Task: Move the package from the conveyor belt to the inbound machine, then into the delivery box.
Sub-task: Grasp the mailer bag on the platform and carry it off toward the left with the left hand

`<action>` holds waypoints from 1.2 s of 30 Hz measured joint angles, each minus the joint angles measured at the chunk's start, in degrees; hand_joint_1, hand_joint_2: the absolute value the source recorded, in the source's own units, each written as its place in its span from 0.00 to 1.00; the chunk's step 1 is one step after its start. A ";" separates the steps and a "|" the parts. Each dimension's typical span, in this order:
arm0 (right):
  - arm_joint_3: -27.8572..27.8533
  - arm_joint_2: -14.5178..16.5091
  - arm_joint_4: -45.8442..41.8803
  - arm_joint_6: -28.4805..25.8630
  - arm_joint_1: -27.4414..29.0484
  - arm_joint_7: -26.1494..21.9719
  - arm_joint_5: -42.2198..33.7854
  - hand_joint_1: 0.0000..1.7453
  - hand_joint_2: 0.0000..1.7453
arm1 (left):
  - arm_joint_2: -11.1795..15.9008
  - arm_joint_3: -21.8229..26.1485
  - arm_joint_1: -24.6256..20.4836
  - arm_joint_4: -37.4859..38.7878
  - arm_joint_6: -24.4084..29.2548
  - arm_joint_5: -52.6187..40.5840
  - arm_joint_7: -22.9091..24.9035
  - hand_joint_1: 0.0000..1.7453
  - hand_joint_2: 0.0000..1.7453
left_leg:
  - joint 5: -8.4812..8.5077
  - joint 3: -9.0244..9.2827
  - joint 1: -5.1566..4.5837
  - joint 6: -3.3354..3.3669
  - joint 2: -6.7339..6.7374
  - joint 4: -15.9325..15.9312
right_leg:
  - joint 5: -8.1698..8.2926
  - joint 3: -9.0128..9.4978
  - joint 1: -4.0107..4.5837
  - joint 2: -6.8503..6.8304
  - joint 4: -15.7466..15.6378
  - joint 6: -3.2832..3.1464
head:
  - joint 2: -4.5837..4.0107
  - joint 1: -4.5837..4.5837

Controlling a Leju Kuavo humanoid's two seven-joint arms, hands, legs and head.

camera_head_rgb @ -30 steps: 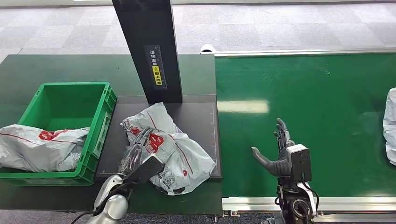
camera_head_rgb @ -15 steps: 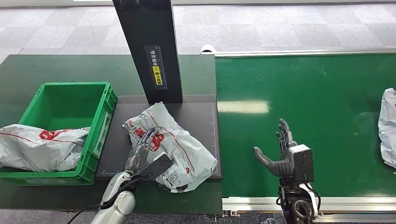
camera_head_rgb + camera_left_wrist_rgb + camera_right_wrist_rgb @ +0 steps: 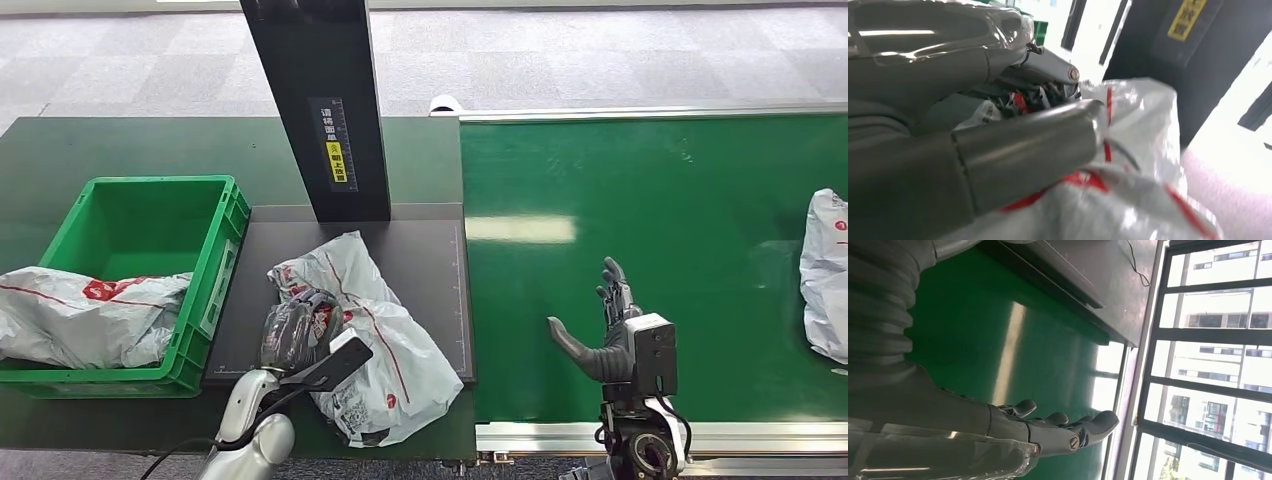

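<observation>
Head view from my remote seat: my left hand (image 3: 297, 330) has its fingers curled into the near-left edge of the package (image 3: 365, 340), a crumpled grey poly mailer with red print, so it's gripping the bag. That package is lying on the dark plate of the inbound machine (image 3: 420, 250), with its near end hanging over the plate's front edge right beside the hand. Left wrist view backs it up, thumb (image 3: 1023, 145) pressed across the plastic with the bag bunched under it. The machine's black post (image 3: 320, 100) stands beyond the hand. Off to the hand's left is the green delivery box (image 3: 215, 260), with another grey bag (image 3: 85, 315) draped over its near-left corner. My right hand (image 3: 605, 330) is released, fingers spread, thumb out, hovering over the green conveyor belt (image 3: 650, 200) with nothing in it. Well to its right, one more bag (image 3: 825, 270) sits at the belt's far right edge.
</observation>
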 joint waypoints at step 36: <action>-0.16 0.24 0.66 -0.35 -1.18 -0.52 -0.57 0.00 1.00 | 0.51 1.81 4.87 -16.81 -47.79 48.61 -23.65 0.00 1.00 | 0.00 -0.03 0.00 0.00 -0.01 -0.01 | 0.00 -0.02 0.00 0.00 0.00 0.00 | 0.00 -0.01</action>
